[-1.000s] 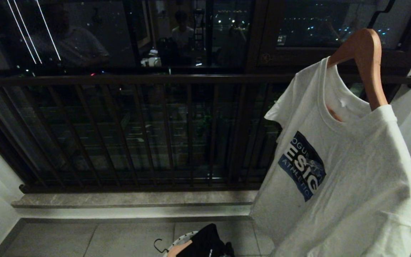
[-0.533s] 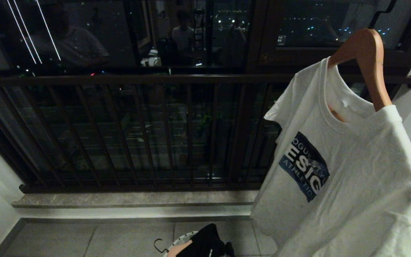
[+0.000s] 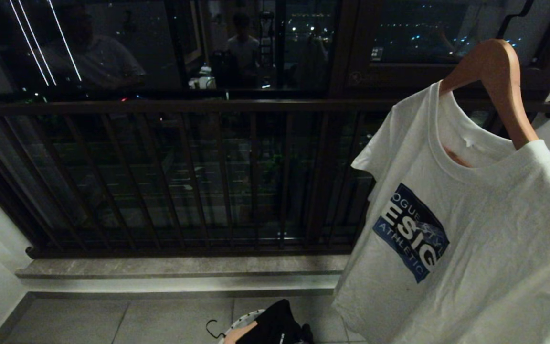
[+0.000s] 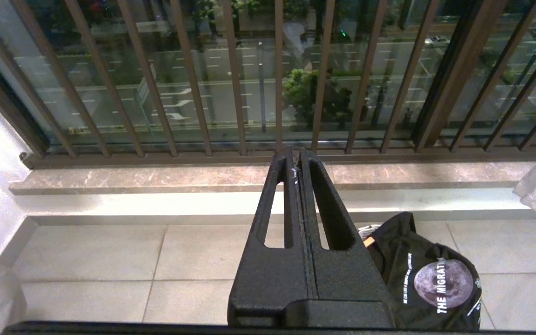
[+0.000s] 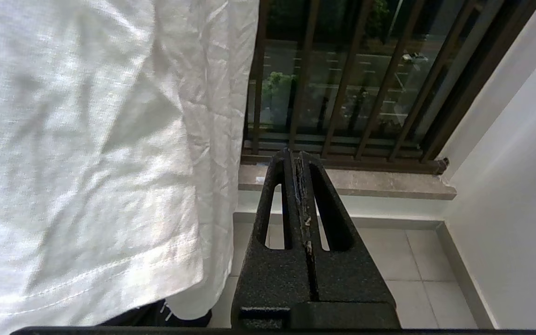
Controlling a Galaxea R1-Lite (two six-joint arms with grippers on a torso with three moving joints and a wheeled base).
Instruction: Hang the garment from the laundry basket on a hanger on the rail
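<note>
A white T-shirt (image 3: 470,229) with a blue print hangs on a wooden hanger (image 3: 494,67) at the right. Its dark hook runs out of the top of the head view, and the rail is out of view. On the floor stands the laundry basket (image 3: 248,317), only part of its speckled white rim showing. A black garment (image 4: 431,279) with a moon print lies in it. My left gripper (image 4: 297,153) is shut and empty, slanting down, left of the basket. My right gripper (image 5: 294,156) is shut and empty, just beside the white shirt's hem (image 5: 110,209).
A dark barred guard (image 3: 208,106) spans the window behind, above a stone sill (image 3: 174,267). A wooden hanger end (image 3: 239,333) and a black hook (image 3: 213,328) lie by the basket. White walls close both sides. People show as reflections in the glass.
The white shirt and its hanger have swung to the right and slightly nearer. The window guard, the floor and the basket keep their places.
</note>
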